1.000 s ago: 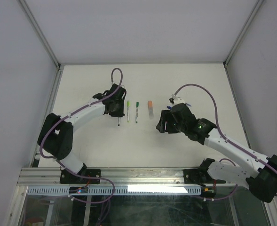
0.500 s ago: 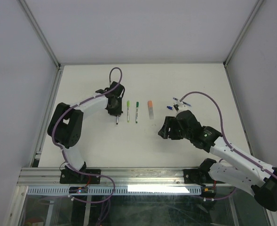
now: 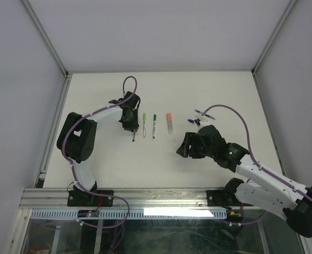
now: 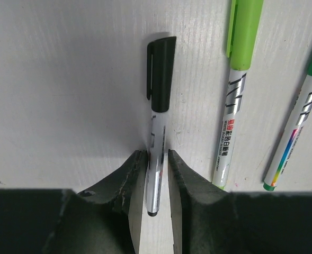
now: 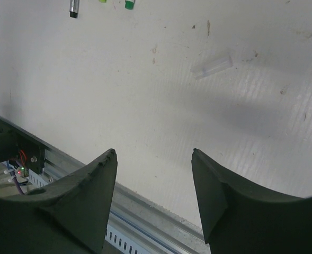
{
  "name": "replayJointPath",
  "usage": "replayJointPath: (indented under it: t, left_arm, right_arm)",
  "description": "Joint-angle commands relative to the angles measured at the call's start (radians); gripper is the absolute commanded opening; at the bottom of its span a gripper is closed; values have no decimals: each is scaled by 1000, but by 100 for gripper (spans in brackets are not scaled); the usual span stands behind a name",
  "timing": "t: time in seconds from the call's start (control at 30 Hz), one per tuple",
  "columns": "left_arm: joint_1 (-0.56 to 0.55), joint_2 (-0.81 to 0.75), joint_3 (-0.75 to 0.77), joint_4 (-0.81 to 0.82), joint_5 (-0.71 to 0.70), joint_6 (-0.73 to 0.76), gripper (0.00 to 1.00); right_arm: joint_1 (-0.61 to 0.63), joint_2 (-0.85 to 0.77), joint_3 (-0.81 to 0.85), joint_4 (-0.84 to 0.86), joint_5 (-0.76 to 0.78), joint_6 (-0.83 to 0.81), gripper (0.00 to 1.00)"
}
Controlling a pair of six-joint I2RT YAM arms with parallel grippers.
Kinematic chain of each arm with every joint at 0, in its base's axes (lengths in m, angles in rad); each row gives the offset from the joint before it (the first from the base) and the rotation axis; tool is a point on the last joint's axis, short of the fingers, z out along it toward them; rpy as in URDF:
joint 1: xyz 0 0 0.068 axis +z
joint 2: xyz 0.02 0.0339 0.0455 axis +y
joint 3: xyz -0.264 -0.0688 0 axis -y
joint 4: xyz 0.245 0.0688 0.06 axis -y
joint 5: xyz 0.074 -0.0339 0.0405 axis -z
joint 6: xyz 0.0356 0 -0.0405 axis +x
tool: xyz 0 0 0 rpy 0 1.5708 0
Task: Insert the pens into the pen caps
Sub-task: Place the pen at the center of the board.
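Nearest me, past the rail (image 3: 161, 197) where the arms are bolted, the right gripper (image 5: 153, 159) hangs over bare table (image 3: 145, 169) towards the right. Its jaws are spread wide and there is nothing between them.

Further in and to the left, the left gripper (image 4: 157, 156) is down at the table with its fingers (image 4: 129, 174) on either side of the black-capped pen (image 4: 157, 127). They sit very close to the lower barrel, one on each side. Whether they are pinching it or just standing beside it I cannot tell. That pen lies flat, with its black cap (image 4: 161, 74) on and pointing to the far side and its near end poking out between the fingers.

Just to its right lie the lime pen (image 4: 234, 106) and then the green pen (image 4: 296, 127). Both are capped, lie side by side in line with the first, and neither is touching a neighbour. A little further right, on its own, lies a pale pen with an orange cap (image 3: 170, 121).

Furthest back, just beyond the right arm's wrist, are two small blue pieces (image 3: 204, 112), too tiny for me to say whether they are pens or caps
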State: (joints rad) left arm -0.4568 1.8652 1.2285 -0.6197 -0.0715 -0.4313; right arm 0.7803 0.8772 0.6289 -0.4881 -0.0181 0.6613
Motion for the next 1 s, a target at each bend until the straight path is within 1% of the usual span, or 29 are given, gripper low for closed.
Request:
replayJointPath:
  t: [0.0, 0.13, 0.33, 0.53, 0.73, 0.83, 0.97]
  left_arm:
    - [6, 9, 27, 29, 5, -17, 25]
    - [7, 6, 23, 29, 0, -18, 24]
    - [12, 5, 28, 29, -5, -20, 11]
    - [34, 16, 43, 30, -6, -32, 8]
    - [52, 26, 67, 31, 6, -38, 8]
    - [53, 19, 67, 41, 23, -35, 16]
    - [54, -10, 66, 41, 39, -29, 21]
  right_arm:
    - [-4, -25, -6, 43, -26, 12, 61]
    - [-4, -31, -3, 30, -23, 12, 61]
    - [-4, -40, 3, 14, -13, 12, 61]
    - [-3, -35, 7, 4, -12, 20, 61]
    - [-4, -35, 14, -5, -12, 21, 61]
    - [-3, -40, 21, -17, -3, 21, 61]
    - [-4, -50, 34, -33, 13, 24, 61]
